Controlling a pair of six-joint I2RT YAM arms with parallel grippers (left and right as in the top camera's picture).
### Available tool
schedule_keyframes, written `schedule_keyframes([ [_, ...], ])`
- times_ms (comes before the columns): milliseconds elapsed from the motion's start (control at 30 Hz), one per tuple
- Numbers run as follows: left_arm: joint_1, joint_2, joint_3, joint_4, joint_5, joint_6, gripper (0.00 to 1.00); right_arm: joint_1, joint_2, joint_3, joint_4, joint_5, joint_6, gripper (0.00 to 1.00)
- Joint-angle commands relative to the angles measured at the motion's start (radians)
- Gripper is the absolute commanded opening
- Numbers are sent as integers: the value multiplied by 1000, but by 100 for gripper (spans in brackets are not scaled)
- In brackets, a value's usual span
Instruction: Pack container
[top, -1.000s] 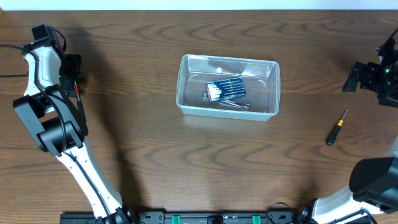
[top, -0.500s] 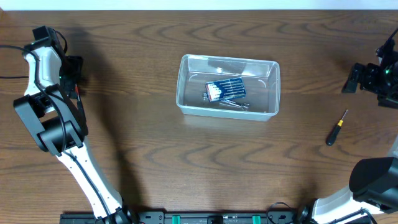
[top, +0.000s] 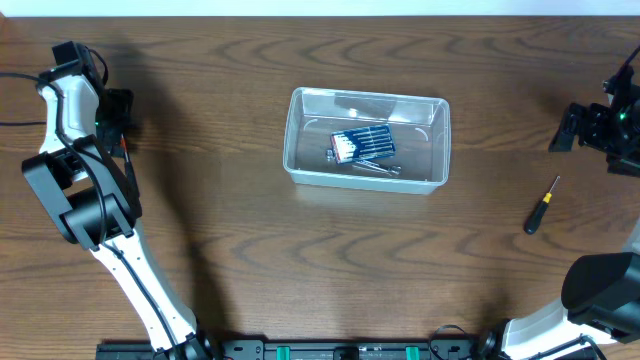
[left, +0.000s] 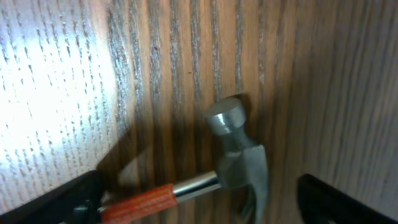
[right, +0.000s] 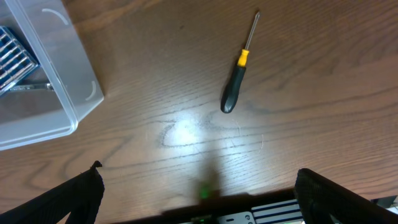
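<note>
Dark wood-grain table (left: 62, 93), left gripper (left: 199, 190) jaws apart over steel-headed orange-handled hammer (left: 239, 155) directly below; probably turn wrist so fingers cross handle before closing.

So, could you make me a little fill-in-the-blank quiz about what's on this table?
The container holds a small ____ case.
The screwdriver has a black handle with a ____ collar.
The hammer lies on the robot's ____ side.
Missing words: blue; yellow; left.
</note>
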Motion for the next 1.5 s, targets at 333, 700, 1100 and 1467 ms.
schedule_keyframes([
  [333,2,23,-8,-77,-3,-13,89,11,-1,-2,-9,0,2,99],
  [700,2,23,-8,-118,-3,-28,84,11,-1,-2,-9,0,-1,99],
  [1100,2,23,-8,-124,-3,-28,56,11,-1,-2,-9,0,-1,99],
  [1467,2,23,-8,-132,-3,-28,42,11,-1,-2,-9,0,-1,99],
])
